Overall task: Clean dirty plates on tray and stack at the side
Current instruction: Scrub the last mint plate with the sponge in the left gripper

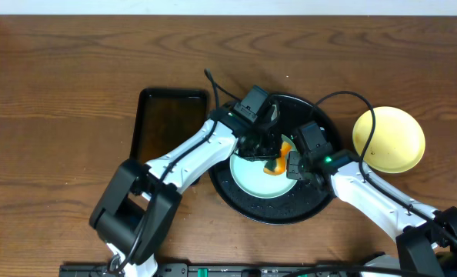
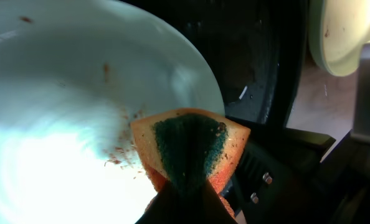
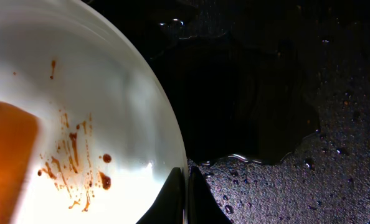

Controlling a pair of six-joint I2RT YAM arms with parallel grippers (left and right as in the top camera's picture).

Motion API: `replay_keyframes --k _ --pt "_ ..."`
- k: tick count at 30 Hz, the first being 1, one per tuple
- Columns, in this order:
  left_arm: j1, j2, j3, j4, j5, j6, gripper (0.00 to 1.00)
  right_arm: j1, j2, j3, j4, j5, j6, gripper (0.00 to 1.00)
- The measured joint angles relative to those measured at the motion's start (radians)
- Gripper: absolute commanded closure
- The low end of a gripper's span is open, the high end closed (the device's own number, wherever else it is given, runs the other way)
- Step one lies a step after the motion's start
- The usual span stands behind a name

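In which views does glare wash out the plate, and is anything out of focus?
Left wrist: strong glare bleaches the plate at lower left; the sponge looks slightly soft. Right wrist: glare near the plate's lower rim, stains are sharp, the wet tray glints. Overhead: even light, no strong glare.

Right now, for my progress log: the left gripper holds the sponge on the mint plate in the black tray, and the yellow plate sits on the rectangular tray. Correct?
No. The overhead view shows the yellow plate on the bare tabletop right of the black tray, not on the rectangular tray. The sponge part is right.
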Motion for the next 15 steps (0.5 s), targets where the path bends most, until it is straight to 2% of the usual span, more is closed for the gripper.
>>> replay_keyframes --k 7,15 --pt "0.0 0.066 0.0 0.061 0.099 -0.003 0.92 0.0 0.0 0.0 0.0 0.0 0.0 0.99" --pt "0.0 0.111 0.0 0.073 0.137 -0.003 0.92 0.0 0.0 0.0 0.0 0.0 0.0 0.99"
